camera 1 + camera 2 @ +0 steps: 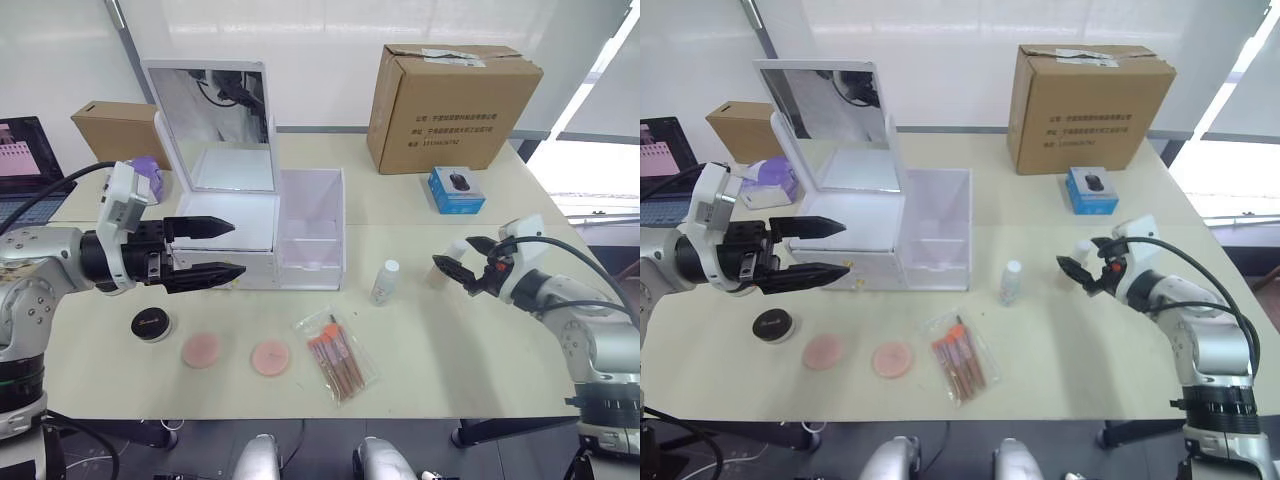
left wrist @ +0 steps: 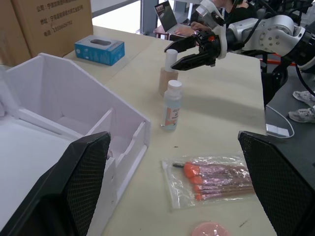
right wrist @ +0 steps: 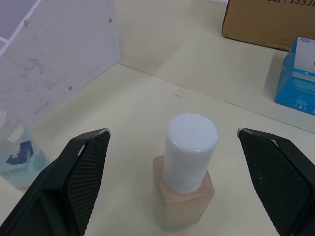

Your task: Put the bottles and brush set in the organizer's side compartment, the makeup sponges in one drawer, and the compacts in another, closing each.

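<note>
Left gripper (image 1: pixel 232 248) hangs in front of the organizer (image 1: pixel 235 222), fingers parted, nothing held. On the table below it: one black-lidded compact (image 1: pixel 151 324) with small print too fine to read, then two pink sponges (image 1: pixel 201 350) lying flat, near each other but apart. Organizer stands with mirror lid up; its side compartment (image 1: pixel 312 225) is open on top and looks bare inside. Brush set (image 1: pixel 337 355) lies flat in its clear pouch, in front of the compartment; likely light, floppy and slick, best pinched at an edge or across the handle bundle. Clear bottle (image 1: pixel 384 282) with white cap stands upright just right of the organizer; its label shows but cannot be read. Beige bottle (image 3: pixel 185 169) stands upright between the parted fingers of the right gripper (image 1: pixel 461 264), not yet touched. It seems rigid, smooth and top-heavy enough to tip; the faceted body should give a surer hold than the rounded cap. Behind, a blue box (image 1: pixel 456 189) pictures a mouse, and a large cardboard box (image 1: pixel 448 92) carries printed lines too small to read.
</note>
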